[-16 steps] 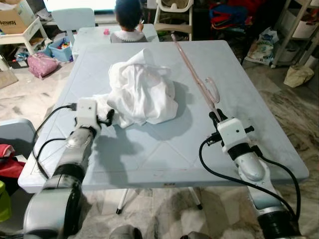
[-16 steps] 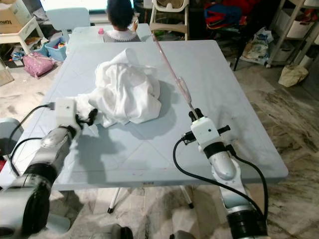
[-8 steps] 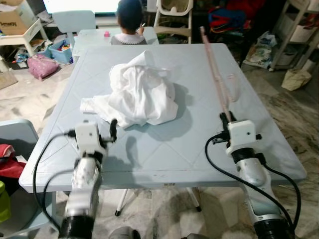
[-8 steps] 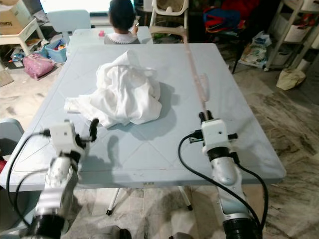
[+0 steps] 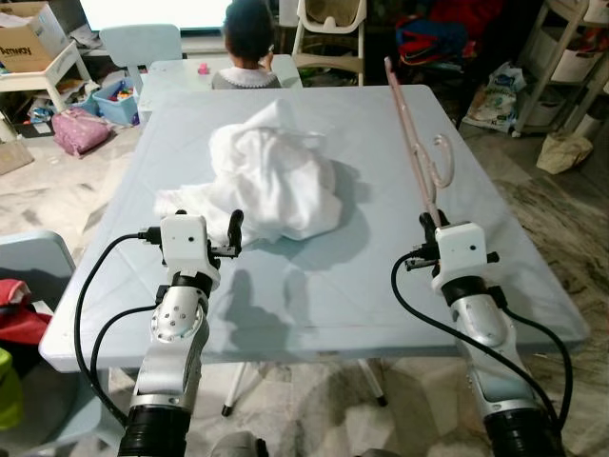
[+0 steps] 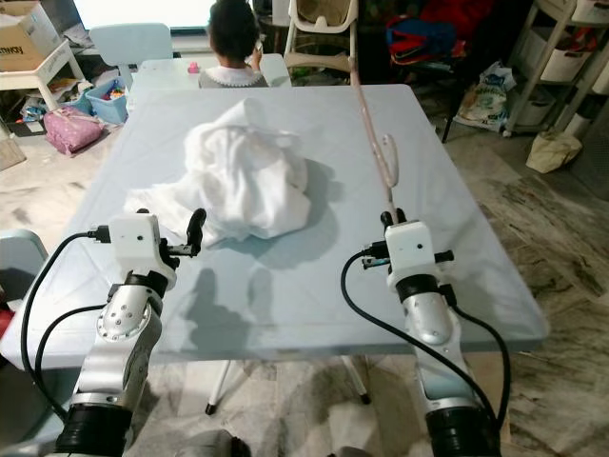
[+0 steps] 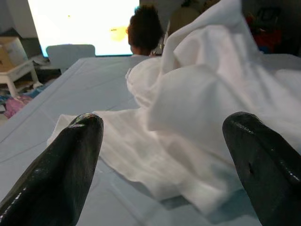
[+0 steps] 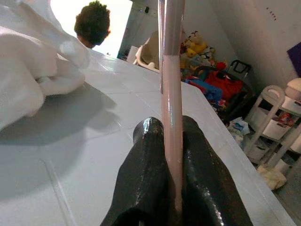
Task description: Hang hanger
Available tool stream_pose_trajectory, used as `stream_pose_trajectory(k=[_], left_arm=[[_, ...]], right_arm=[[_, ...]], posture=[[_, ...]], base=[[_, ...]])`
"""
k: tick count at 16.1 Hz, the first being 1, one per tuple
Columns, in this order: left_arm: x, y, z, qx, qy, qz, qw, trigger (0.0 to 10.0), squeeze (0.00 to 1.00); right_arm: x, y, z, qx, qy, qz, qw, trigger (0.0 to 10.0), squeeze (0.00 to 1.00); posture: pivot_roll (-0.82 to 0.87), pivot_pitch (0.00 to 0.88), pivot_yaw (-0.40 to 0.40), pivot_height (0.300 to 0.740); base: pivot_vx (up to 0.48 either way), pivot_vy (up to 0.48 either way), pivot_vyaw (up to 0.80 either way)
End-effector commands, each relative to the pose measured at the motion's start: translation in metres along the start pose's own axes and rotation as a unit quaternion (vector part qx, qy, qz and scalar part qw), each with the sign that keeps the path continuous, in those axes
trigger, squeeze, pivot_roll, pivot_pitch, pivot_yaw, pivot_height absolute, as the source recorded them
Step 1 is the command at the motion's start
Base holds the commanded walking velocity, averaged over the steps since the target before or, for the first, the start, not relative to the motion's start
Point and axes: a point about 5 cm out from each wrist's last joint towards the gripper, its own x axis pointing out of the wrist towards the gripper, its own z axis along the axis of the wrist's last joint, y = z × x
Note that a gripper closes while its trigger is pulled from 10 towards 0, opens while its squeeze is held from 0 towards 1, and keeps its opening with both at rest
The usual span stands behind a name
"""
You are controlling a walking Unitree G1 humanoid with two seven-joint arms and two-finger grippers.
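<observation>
A pale pink hanger [image 5: 415,143] stretches away over the right part of the light blue table [image 5: 324,276], its hook [image 5: 442,162] curling to the right. My right gripper [image 5: 429,222] is shut on its near end; the wrist view has the pink bar [image 8: 171,94] pinched between the two black fingers [image 8: 146,183]. A crumpled white garment [image 5: 271,181] lies in a heap at the table's middle. My left gripper [image 5: 234,227] hovers open just before the garment's near left edge, its fingertips [image 7: 70,155] wide apart and the white cloth [image 7: 197,122] ahead of them.
A person [image 5: 246,38] sits with their back to me at a small table beyond the far edge. A high chair [image 5: 333,29] stands behind. Clutter, bags and shelves [image 5: 571,57] line the right side; a grey chair [image 5: 29,267] is at my left.
The left gripper has risen and come closer to the garment's edge. The right gripper still holds the hanger, nearly unmoved. The camera shifted slightly.
</observation>
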Motion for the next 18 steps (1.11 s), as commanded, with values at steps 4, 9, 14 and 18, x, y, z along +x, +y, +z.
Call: stream_pose_trajectory(k=[4,9,14,18], left_arm=[[0.004,-0.007,0.011,0.0,-0.008,-0.01,1.0,10.0,0.0],[0.005,-0.008,0.011,0.002,0.006,-0.011,1.0,10.0,0.0],[-0.004,-0.013,0.006,0.003,0.008,-0.02,1.0,10.0,0.0],[0.001,-0.011,0.009,0.006,0.004,-0.017,1.0,10.0,0.0]], right_arm=[[0.003,0.007,-0.004,0.002,0.015,0.014,1.0,10.0,0.0],[0.006,0.008,-0.003,-0.006,0.01,0.016,1.0,10.0,0.0],[0.004,0.004,-0.006,-0.012,0.017,-0.002,1.0,10.0,0.0],[0.006,0.005,-0.004,-0.009,0.014,-0.001,1.0,10.0,0.0]], posture=[[-0.05,0.0,0.035,0.74],[-0.05,0.0,0.036,0.74],[-0.06,0.0,0.044,0.74],[-0.06,0.0,0.044,0.74]], base=[[0.0,0.48,0.0],[0.0,0.48,0.0],[0.0,0.0,0.0],[0.0,0.0,0.0]])
